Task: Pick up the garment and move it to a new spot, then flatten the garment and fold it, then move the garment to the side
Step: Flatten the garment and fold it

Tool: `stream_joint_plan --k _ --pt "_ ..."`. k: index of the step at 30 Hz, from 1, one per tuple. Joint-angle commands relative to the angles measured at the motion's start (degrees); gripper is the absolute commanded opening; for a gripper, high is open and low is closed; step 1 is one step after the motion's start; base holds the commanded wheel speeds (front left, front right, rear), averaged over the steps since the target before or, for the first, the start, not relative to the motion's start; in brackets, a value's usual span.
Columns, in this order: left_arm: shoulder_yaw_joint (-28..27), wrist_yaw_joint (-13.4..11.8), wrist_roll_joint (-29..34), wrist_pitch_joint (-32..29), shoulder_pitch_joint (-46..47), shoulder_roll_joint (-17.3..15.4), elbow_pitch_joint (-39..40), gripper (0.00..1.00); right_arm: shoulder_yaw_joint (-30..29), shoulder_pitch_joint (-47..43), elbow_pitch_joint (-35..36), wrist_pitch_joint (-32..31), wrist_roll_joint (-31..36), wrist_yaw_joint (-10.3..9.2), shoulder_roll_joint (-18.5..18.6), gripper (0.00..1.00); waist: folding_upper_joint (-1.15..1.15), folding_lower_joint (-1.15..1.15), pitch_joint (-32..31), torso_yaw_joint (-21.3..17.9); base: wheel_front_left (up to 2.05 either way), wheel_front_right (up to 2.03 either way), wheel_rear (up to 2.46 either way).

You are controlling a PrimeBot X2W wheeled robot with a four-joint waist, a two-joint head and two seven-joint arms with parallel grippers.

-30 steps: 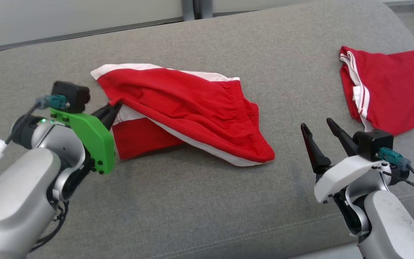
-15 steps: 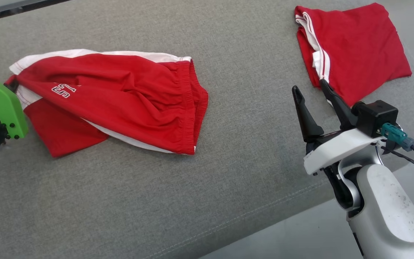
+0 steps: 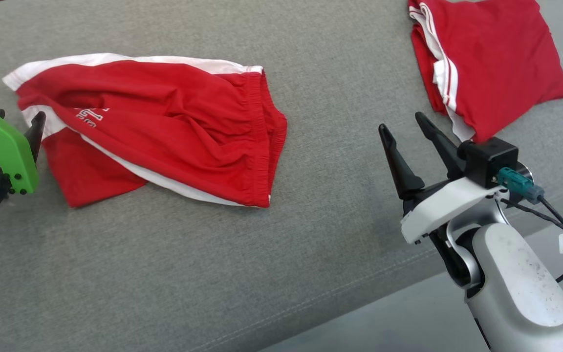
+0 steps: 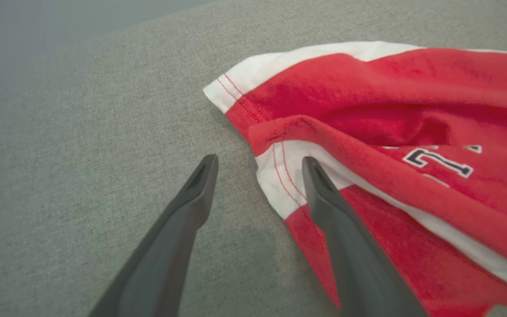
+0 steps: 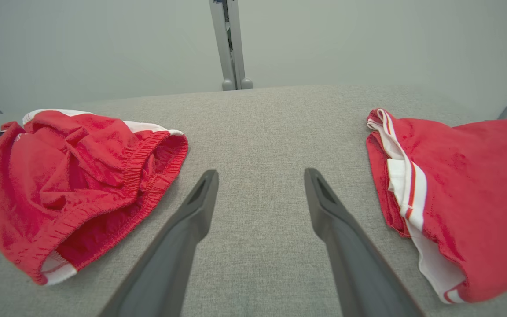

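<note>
ok, head view: the red-and-white garment [image 3: 164, 132] lies rumpled on the grey cushion [image 3: 311, 244], left of centre. my left hand [image 3: 20, 117] sits at its left hem. my right hand [image 3: 402, 122] hovers spread and empty, near a second red garment [image 3: 491, 73].
left wrist view: left hand spread, gripping nothing, one tip over the white hem.
right wrist view: bare cushion between my right hand's fingers, one garment on either side.

Bare grey fabric worktop [image 3: 340, 98] lies right of the crumpled red-and-white shorts [image 3: 164, 127]; a folded red garment [image 3: 491, 58] blocks farther right.
</note>
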State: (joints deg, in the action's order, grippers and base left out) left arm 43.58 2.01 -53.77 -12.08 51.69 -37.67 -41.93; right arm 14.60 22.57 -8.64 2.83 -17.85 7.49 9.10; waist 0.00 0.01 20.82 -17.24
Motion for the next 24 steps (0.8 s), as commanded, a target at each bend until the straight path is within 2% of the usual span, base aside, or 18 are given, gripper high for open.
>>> stream_joint_plan --k 1,6,11,16,19,20,24 --pt "0.51 0.68 0.89 0.11 1.15 -0.91 0.61 1.00 0.77 -0.33 -0.26 -0.32 -0.27 -0.01 0.64 1.00 0.00 -0.01 -3.00 3.09 0.00 0.00 0.00" --pt "1.47 1.99 1.04 0.92 -0.63 -0.20 4.19 1.00 4.47 -2.07 -0.99 -1.48 -0.96 -0.01 2.67 1.00 0.00 -0.01 -6.32 7.23 0.00 0.00 0.00" --pt "0.95 0.16 0.49 4.86 -4.00 0.93 11.00 1.00 10.28 -3.88 -1.95 -2.64 -1.88 -0.01 5.00 1.00 0.00 -0.01 -8.62 11.99 0.00 0.00 0.00" --pt "-0.01 -4.18 -0.26 9.74 -10.84 1.05 20.77 1.00 16.46 -3.67 -3.78 -2.87 -3.33 -0.01 6.47 1.00 0.00 -0.01 -9.46 16.17 0.00 0.00 0.00" --pt "-0.51 -7.78 -0.32 12.98 -15.99 0.73 27.28 1.00 18.63 -2.14 -5.67 -2.12 -4.07 -0.01 6.94 1.00 0.00 -0.01 -9.51 18.45 0.00 0.00 0.00" --pt "-0.51 -7.78 -0.32 12.98 -15.99 0.73 27.28 1.00 18.63 -2.14 -5.67 -2.12 -4.07 -0.01 6.94 1.00 0.00 -0.01 -9.51 18.45 0.00 0.00 0.00" --pt "-0.49 -12.34 -0.16 16.38 -22.67 0.92 34.93 1.00 20.63 -0.24 -9.50 -1.49 -5.11 -0.01 7.00 1.00 0.00 -0.01 -9.30 21.52 0.00 0.00 0.00"
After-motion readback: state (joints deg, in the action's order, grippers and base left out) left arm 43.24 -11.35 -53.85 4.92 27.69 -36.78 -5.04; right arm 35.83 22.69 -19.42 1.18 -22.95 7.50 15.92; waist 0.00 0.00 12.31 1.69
